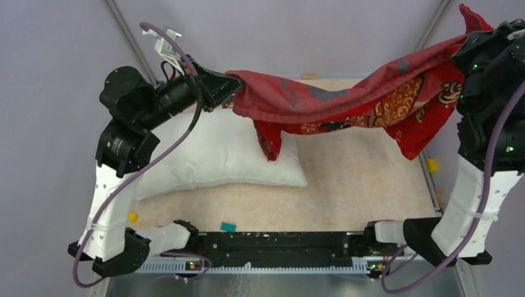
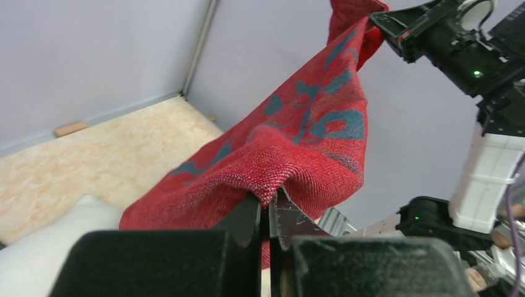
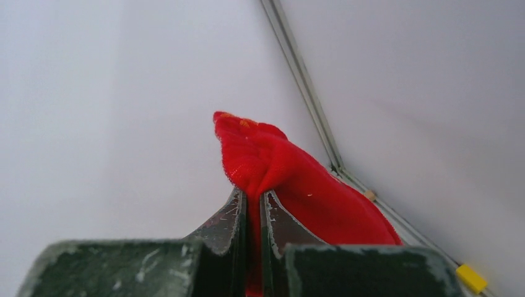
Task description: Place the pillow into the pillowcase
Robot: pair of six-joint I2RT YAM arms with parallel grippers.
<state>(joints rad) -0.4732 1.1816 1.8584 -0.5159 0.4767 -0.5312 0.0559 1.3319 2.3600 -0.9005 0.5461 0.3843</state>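
Note:
The red pillowcase [image 1: 347,102] hangs in the air, stretched between both arms above the table. My left gripper [image 1: 232,83] is shut on its left end; in the left wrist view the jaws pinch a fold of the pillowcase [image 2: 291,148] at the left gripper [image 2: 270,201]. High at the right, my right gripper [image 1: 472,30] is shut on the other end, where red pillowcase cloth [image 3: 278,167] bunches up out of the closed right gripper [image 3: 252,198]. The white pillow [image 1: 216,154] lies flat on the table under the case's left half, with a loose red flap dangling over it.
The beige table top [image 1: 359,179] has a small teal block [image 1: 228,227] near the front rail and yellow blocks at the left [image 1: 132,217] and right [image 1: 431,165] edges. Grey walls and frame posts stand close behind.

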